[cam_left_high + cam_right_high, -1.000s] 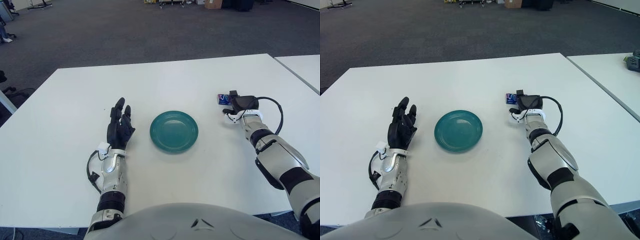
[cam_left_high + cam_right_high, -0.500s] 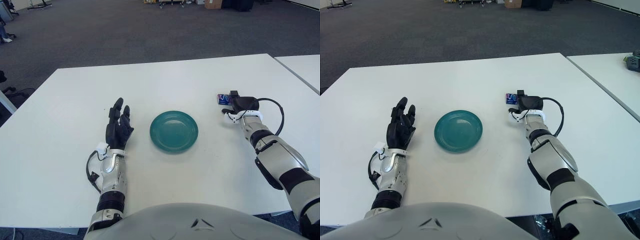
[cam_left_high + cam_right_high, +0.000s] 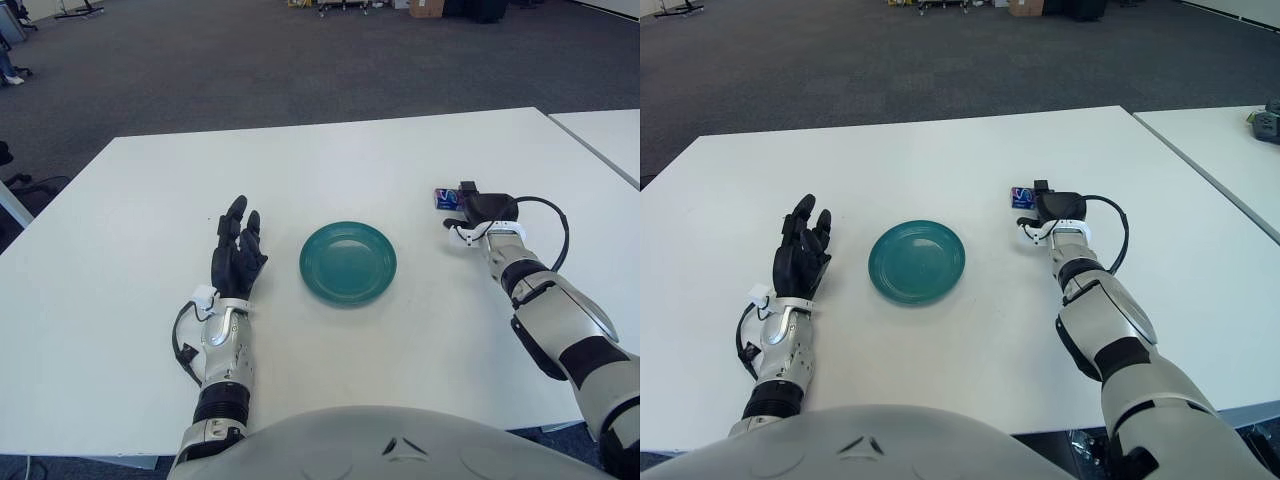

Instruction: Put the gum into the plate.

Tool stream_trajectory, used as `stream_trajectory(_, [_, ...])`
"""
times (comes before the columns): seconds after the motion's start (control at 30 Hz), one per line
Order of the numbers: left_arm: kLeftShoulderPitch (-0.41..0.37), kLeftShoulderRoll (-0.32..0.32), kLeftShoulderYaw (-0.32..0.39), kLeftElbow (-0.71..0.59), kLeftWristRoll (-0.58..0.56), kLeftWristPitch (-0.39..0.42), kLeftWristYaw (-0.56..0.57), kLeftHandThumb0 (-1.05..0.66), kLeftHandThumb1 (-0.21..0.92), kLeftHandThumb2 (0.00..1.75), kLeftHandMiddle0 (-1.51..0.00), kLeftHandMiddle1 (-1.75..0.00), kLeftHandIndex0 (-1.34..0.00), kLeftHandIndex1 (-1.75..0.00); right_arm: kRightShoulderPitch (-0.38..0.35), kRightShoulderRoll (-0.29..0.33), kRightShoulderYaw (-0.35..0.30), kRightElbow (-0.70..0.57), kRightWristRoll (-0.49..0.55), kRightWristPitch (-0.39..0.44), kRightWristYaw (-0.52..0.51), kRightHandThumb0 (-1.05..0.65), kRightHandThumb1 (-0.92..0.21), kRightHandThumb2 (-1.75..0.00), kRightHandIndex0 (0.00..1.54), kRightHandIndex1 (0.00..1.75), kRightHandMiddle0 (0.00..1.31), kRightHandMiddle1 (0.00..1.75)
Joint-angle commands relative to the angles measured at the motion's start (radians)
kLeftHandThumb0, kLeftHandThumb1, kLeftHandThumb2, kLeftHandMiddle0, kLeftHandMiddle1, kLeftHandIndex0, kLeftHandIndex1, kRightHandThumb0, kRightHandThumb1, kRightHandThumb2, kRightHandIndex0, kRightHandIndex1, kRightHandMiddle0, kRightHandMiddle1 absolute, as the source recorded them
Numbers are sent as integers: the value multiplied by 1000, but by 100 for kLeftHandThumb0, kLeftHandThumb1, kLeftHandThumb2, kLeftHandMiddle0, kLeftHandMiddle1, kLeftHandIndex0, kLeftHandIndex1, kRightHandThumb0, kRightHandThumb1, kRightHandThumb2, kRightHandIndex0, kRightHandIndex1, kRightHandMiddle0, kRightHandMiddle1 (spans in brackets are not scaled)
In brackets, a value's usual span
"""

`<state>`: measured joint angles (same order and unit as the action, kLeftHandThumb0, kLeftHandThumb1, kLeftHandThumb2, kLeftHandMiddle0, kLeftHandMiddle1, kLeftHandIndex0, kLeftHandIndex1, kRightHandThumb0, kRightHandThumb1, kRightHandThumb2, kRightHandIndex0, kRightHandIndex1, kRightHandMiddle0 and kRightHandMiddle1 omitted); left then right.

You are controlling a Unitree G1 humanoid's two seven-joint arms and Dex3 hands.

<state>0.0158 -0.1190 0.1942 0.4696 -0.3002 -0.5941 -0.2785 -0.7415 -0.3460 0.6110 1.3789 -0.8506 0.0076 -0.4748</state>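
Note:
A teal plate (image 3: 348,263) sits at the middle of the white table (image 3: 330,160). The gum (image 3: 446,198), a small blue pack, lies to the plate's right, well outside it. My right hand (image 3: 478,209) is right against the pack's right side, and its dark back covers the contact, so a grasp cannot be made out. My left hand (image 3: 238,256) shows left of the plate, palm turned toward it, with its black fingers spread and nothing in them.
A second white table (image 3: 605,135) stands close on the right, with a narrow gap between. Dark carpet floor lies beyond the table's far edge. A black cable (image 3: 545,215) loops off my right wrist.

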Motion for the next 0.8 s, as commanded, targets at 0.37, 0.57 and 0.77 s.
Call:
stream_trajectory(0.37, [47, -20, -4, 39, 0, -9, 1, -79, 92, 83, -31, -1, 0, -65, 95, 40, -26, 10, 32, -66, -18, -44, -92, -70, 97, 175, 69, 175])
stream_trajectory(0.57, [46, -21, -3, 39, 1, -2, 5, -79, 92, 82, -31, -1, 0, -67, 106, 14, -20, 4, 33, -108, -56, -44, -92, -70, 96, 175, 68, 175])
stream_trajectory(0.77, [37, -19, 0, 52, 0, -4, 4, -79, 92, 82, -32, -1, 0, -69, 115, -37, -7, -23, 23, -168, -124, -44, -92, -69, 95, 175, 67, 175])
